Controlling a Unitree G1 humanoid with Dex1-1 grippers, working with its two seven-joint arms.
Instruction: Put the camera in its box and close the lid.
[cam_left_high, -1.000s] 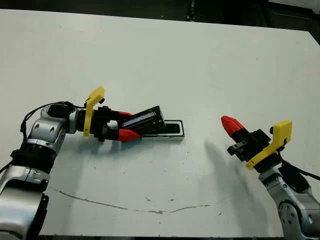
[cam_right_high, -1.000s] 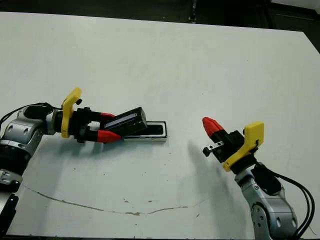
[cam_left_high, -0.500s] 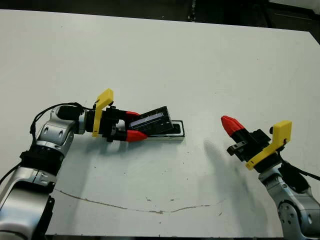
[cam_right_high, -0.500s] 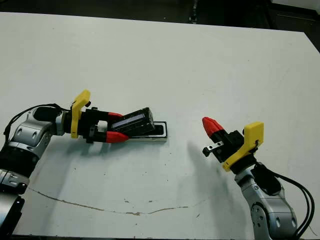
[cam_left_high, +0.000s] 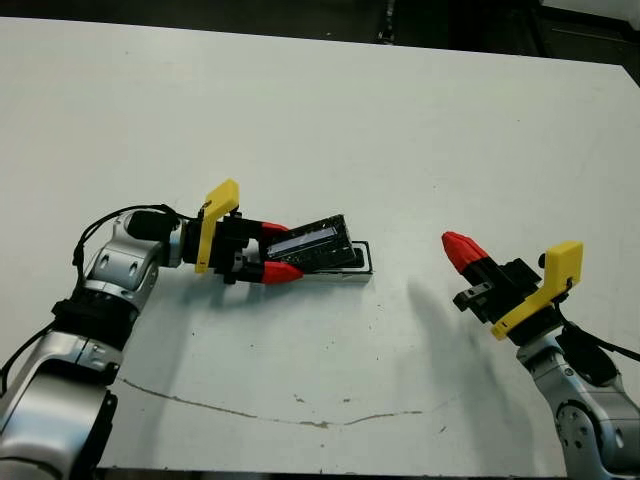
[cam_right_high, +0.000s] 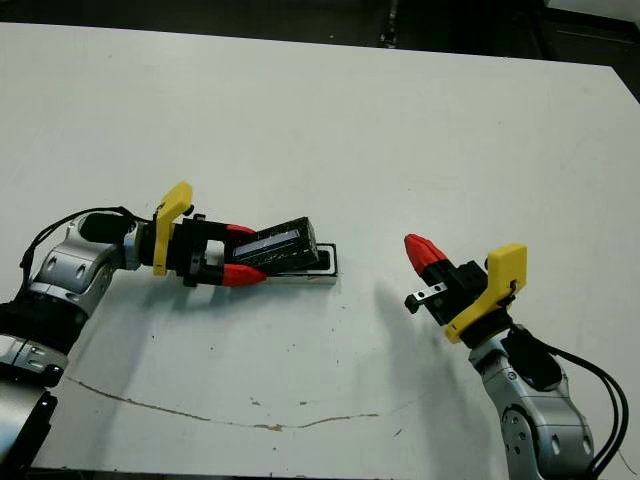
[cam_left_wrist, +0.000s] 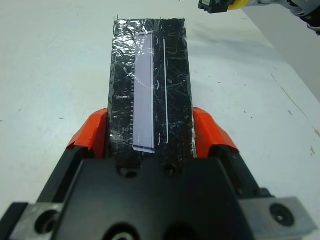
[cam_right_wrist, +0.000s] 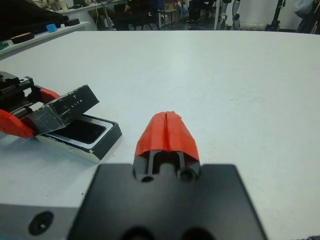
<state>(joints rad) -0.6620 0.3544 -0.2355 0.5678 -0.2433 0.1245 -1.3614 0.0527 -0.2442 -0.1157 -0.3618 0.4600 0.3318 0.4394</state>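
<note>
Left gripper (cam_left_high: 283, 250) pinches the lid (cam_left_high: 321, 241) by its long edges, tilted, far end raised over the box (cam_left_high: 358, 266) on the table (cam_left_high: 330, 120). Camera not discernible; box interior looks dark. Right gripper (cam_left_high: 460, 248) is pressed together, empty, well apart to the right.

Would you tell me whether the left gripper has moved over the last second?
Yes. The left gripper, shut on the lid, has carried it toward the robot's right, so the lid now covers more of the box, which lies unmoved on the table.
</note>
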